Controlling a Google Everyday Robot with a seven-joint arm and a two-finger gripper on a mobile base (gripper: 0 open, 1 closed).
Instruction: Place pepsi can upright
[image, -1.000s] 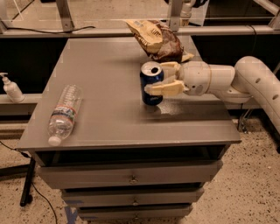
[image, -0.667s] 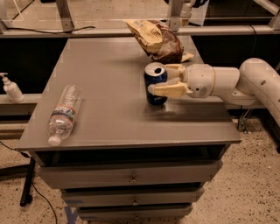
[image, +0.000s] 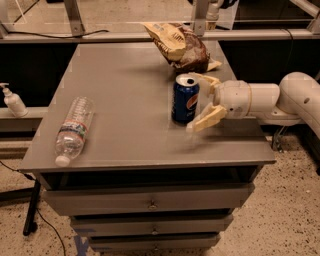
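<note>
One pepsi can (image: 185, 100), standing upright on the grey table (image: 125, 75), a bit right of centre with its silver top up and the logo facing the camera. My gripper (image: 204, 99) sits just to the right of it, coming in sideways low over the tabletop, fingers spread wide and not clamped on anything. The near finger (image: 209, 119) is clear of the can. A chip bag (image: 180, 46) lies behind it by the back edge, and a water bottle (image: 74, 130) is on its side well off to the left.
</note>
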